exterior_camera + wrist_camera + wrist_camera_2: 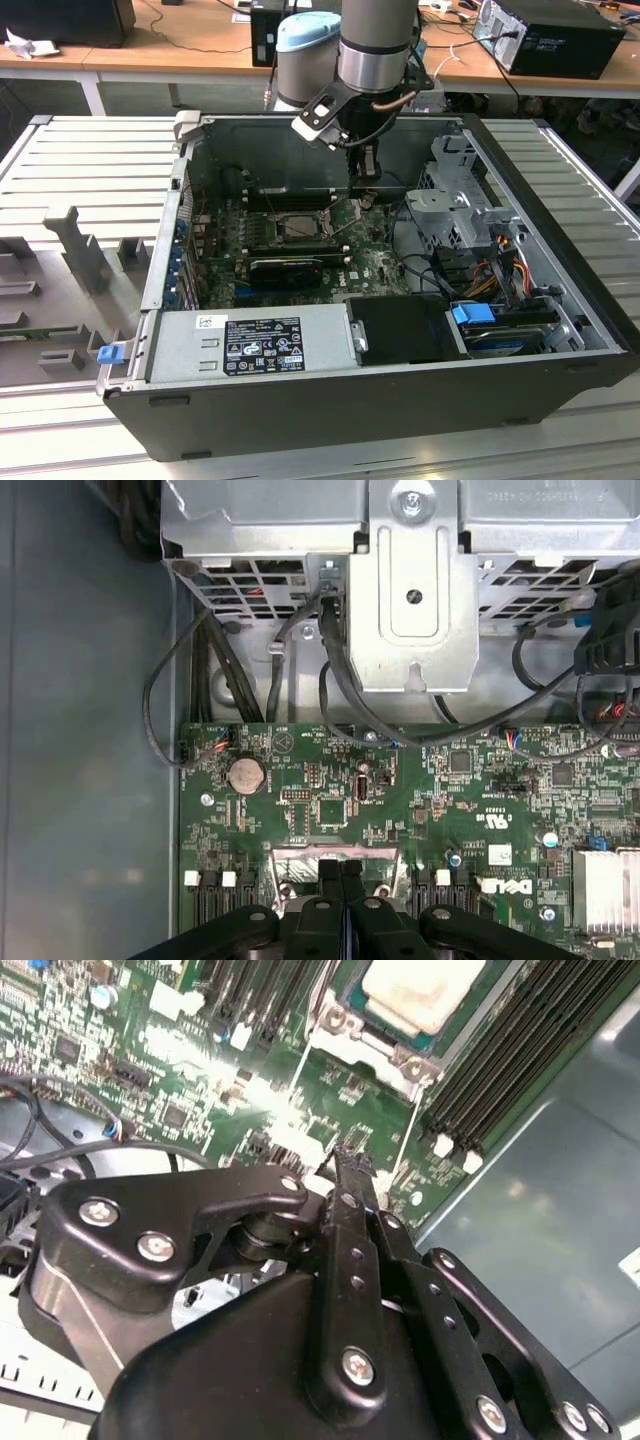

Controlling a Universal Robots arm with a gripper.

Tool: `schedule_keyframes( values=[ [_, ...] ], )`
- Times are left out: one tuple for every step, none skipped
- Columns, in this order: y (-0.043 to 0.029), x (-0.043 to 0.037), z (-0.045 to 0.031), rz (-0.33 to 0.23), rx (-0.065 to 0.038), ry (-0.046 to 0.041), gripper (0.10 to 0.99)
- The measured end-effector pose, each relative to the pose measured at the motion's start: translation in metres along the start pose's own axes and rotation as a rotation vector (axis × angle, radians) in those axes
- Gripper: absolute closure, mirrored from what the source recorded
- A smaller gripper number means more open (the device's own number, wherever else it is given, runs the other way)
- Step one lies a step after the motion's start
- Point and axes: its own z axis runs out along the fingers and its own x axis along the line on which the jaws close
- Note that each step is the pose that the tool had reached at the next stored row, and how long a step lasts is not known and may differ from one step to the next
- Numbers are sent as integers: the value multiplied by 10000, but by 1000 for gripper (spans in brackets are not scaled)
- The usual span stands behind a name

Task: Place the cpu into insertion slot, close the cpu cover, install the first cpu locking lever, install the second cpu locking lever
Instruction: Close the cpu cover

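**Chip and cover looking down, both levers seemingly waiting**

In the exterior view: hanging the gripper (367,183) low inside the open computer case (400,400), close above the motherboard (375,265) and near the socket, off toward the exterior view's right of it. Showing the cpu (300,226) lying flat in that socket. Judging the placing step as done.

In the second wrist view: pressing the fingertips (352,1195) fully together, leaving no gap and pinching nothing that can be made out. Showing the cpu (420,990) as a pale square sitting in its socket, with the cpu cover (378,1042) lying down around it rather than standing up; reckoning the cover step done as well. Showing two thin wire levers, one lever (300,1072) and the nearer lever (404,1145), running out past the socket's corners. Not being able to tell for certain whether either is hooked down, but reading both as not yet latched. Poising the shut tips just beside the nearer lever, with no clear contact.

In the first wrist view: pointing the closed gripper (341,870) down at the board, with the drive cage (420,600) and loose cables (160,700) lying beyond.
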Motion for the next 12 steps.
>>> schedule_keyframes(
  values=[
    [26,0,2,1,0,0,980],
    [52,0,3,1,0,-1,980],
    [72,1,5,0,1,0,980],
    [88,1,8,-1,1,1,980],
    [99,1,9,0,2,1,980],
    [116,1,10,0,6,-1,980],
    [139,1,13,2,19,-1,980],
    [200,1,17,1,36,-2,980],
    [278,2,23,0,56,1,980],
    [313,2,36,-16,62,4,980],
    [312,1,65,-45,64,3,980],
    [310,0,98,-94,65,5,980]
  ],
)
